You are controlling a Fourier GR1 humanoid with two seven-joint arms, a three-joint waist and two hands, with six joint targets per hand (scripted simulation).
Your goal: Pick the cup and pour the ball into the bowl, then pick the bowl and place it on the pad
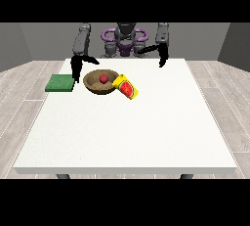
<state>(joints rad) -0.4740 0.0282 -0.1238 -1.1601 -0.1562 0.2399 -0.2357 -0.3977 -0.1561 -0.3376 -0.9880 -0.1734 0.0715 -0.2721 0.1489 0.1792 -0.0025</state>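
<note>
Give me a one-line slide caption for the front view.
Red ball sits in the brown bowl, yellow cup tipped beside it, green pad waiting at the view's left.

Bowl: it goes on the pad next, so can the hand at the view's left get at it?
Probably yes. That hand hangs between the pad and the bowl, with nothing between it and the near rim. The cup lies against the far side.

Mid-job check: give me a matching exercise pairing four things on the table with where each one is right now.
Things:
1. small red ball
2. yellow cup with red on its side
3. flat green pad
4. round brown wooden bowl

Places:
A. on its side beside the bowl
B. inside the bowl
C. at the table's edge, view's left
D. between pad and cup

Pairs: 1-B, 2-A, 3-C, 4-D
</note>
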